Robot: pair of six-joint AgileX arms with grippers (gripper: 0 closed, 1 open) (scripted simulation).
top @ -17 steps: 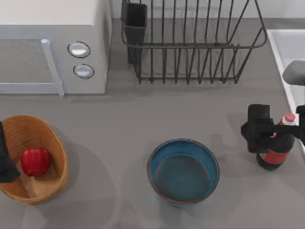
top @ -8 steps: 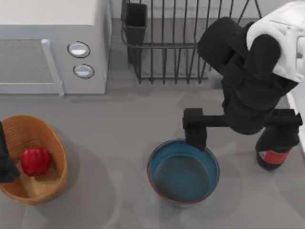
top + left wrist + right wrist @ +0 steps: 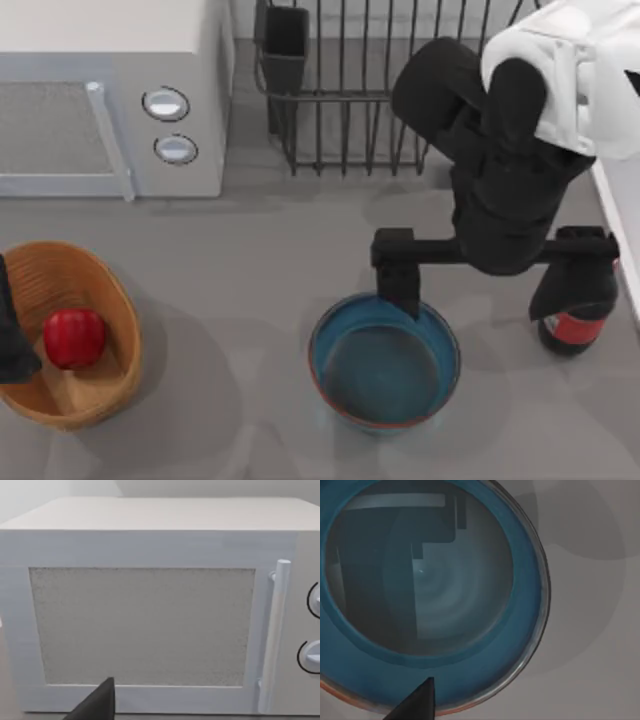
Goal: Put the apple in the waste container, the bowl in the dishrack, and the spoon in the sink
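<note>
The bowl is sitting on the grey table and serves as the landmark here. It is holding nothing; in the right wrist view its blue-teal inside is showing only reflections, with the reddish-brown rim running along its edge.

The right gripper is hanging just behind the bowl, its fingers spread wide apart. One finger is reaching down at the bowl's far rim, and the other is standing well to the right of the bowl, over the red-labelled dark bottle, which is standing just right of the bowl. Whether the near finger is touching the rim cannot be told.

Well to the left of the bowl, the waste container is lying on the table with the apple resting inside it, on its flat bottom. The left gripper is sitting at the far-left side of that basket; whether its claw is apart or together cannot be told.

Behind the bowl the dishrack is standing with no dish between its bars, and its dark cutlery cup is at its left corner. The sink is lying behind and to the right of the bowl, mostly covered by the right arm. The white microwave is standing behind and to the left of the bowl; the left wrist view is facing its door.
</note>
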